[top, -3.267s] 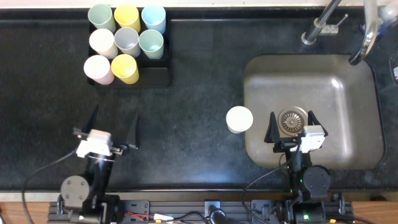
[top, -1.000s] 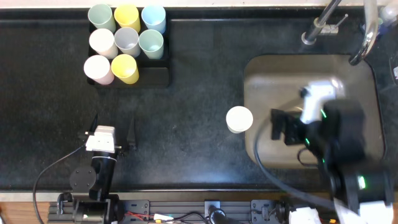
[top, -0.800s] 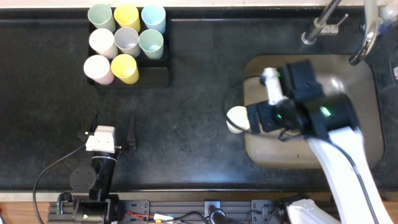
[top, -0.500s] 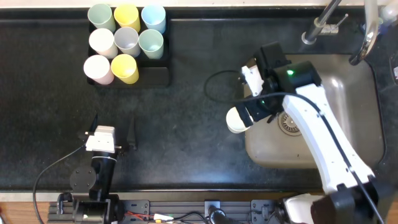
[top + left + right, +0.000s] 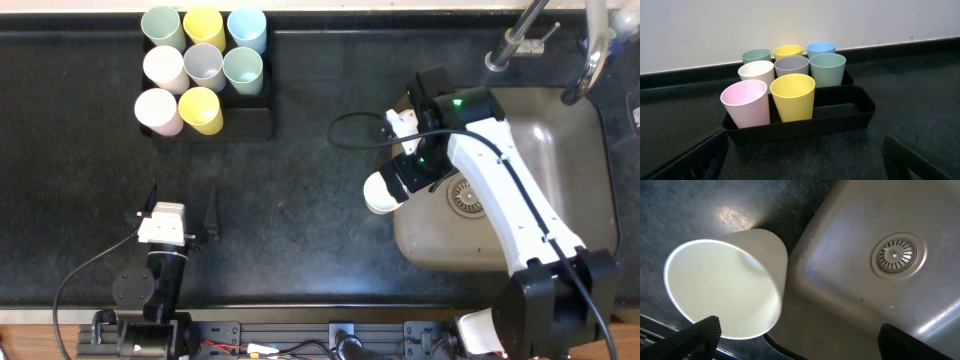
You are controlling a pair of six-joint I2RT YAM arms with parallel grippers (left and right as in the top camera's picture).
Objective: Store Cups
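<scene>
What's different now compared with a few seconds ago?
The right gripper swung forward and leftward from over the sink and now hangs over the white cup, fingers open, nothing grasped. The cup and the tray of cups stayed put; the left gripper barely shifted.

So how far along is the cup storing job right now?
Done: eight cups stand in the black tray, with one corner slot free. In hand: the right pincer hangs open over the white cup beside the sink, not yet gripping it. Left: grasp that cup and set it in the free slot. The left pincer sits open, facing the tray.
</scene>
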